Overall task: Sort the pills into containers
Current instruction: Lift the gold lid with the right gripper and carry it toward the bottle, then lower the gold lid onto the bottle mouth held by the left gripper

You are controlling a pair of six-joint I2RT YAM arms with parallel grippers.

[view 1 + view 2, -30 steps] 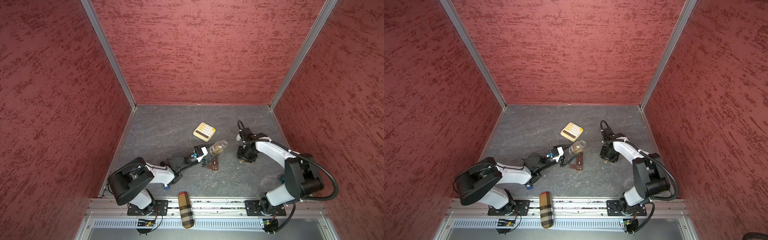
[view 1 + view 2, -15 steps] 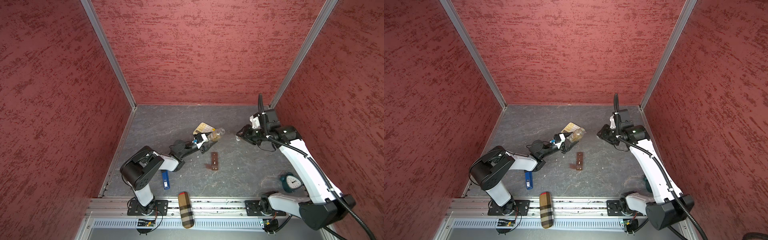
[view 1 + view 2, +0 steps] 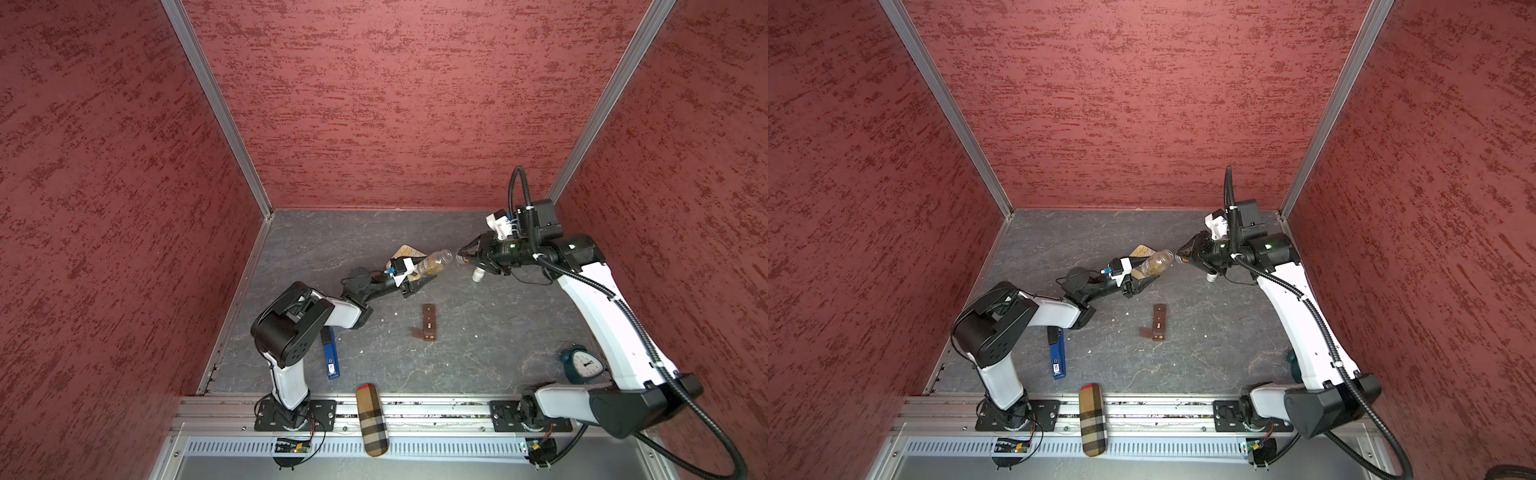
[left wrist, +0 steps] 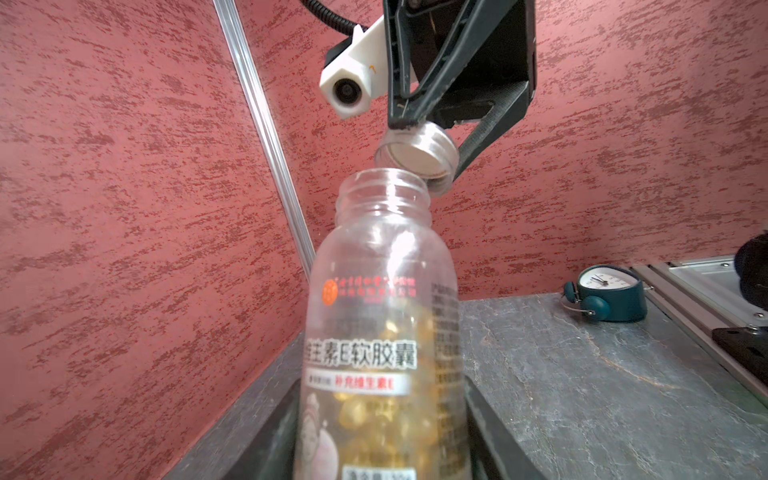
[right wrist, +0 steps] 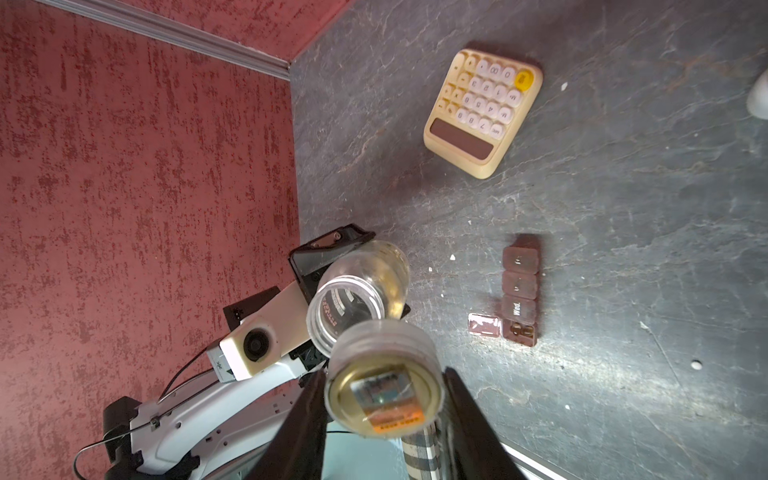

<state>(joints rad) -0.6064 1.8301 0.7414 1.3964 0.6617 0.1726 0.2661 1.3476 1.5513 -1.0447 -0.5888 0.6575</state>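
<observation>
Four containers point(image 5: 519, 291) in one brown strip lie flat near the middle of the table point(image 3: 478, 332), well clear of both arms. The end one stands open with its lid flipped out to the side; the other three are closed, one marked "Wed." A few white pills point(image 5: 695, 365) lie loose on the table around the strip, none touching it. Beyond the strip, toward the back wall, the left gripper point(image 3: 417, 276) is clamped about the body of a clear bottle point(image 3: 434, 262), holding it off the table and tilted, its open mouth pointing at the other arm; golden capsules point(image 4: 374, 415) fill its lower part. The right gripper point(image 3: 463, 257) pinches the cap point(image 4: 417, 156) between its fingers, partly closed on it, the cap just off the mouth and a little to one side. A cream calculator point(image 5: 482, 112) lies behind the bottle, a small white bottle point(image 3: 478, 275) is on the table under the right arm, and a teal clock point(image 3: 584, 365) sits near that arm's base.
</observation>
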